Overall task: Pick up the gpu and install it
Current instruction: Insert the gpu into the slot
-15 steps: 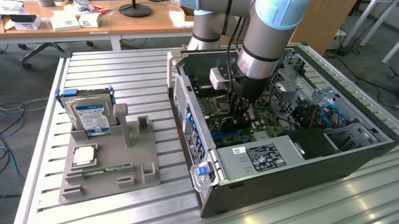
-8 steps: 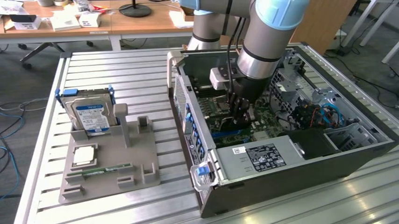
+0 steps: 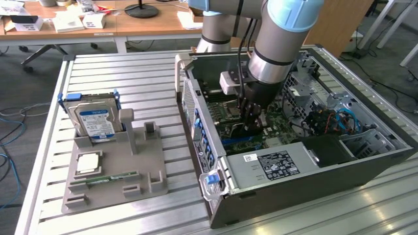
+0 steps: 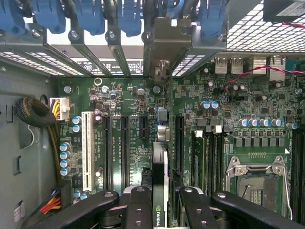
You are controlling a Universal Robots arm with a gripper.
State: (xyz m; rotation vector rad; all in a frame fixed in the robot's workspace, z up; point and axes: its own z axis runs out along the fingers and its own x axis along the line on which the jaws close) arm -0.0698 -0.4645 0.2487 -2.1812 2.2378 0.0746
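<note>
Between the claw's point(image 4: 164, 202) black fingers point(image 4: 139, 205) stands the gpu point(image 4: 160, 176), on edge and pinched from both faces, so the claw is closed tight on the card with only the card's thickness between its fingers. The card's metal end bracket point(image 4: 164, 45) lies straight ahead of the claw, against the row of blue clips point(image 4: 90, 16) at the case's rear. Beneath the claw spreads the green motherboard point(image 4: 128, 95), with black expansion slots point(image 4: 125, 143) just beside the card; whether the card is seated cannot be told. An open CPU socket point(image 4: 259, 176) sits off to one side. From the exterior view, the claw point(image 3: 250, 120) reaches down inside the computer case point(image 3: 313, 186), well apart from the hard drive point(image 3: 95, 122) outside.
</note>
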